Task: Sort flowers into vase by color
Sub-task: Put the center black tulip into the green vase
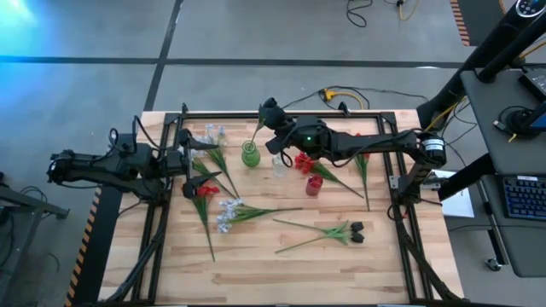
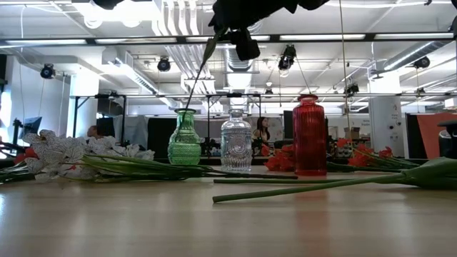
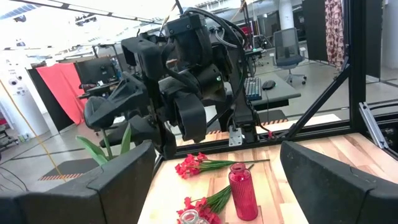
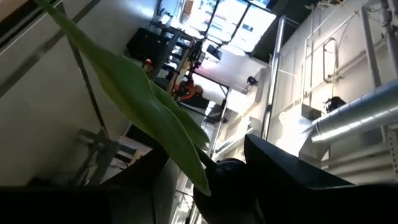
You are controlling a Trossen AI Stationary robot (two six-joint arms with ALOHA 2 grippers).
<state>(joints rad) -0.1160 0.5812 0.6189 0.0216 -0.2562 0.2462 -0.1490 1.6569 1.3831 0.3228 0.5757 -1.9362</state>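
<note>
Most flowers still lie on the bench [image 1: 256,256] while the right claw [image 1: 271,115], clamped on a dark-bud stem [image 2: 194,82], lowers it into the green vase [image 2: 184,140]; left claw [image 1: 189,160] waits apart.

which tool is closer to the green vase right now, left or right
Right. The right tool is above the green vase, at a stem standing in it. The left tool waits off to the vase's left, open.
</note>
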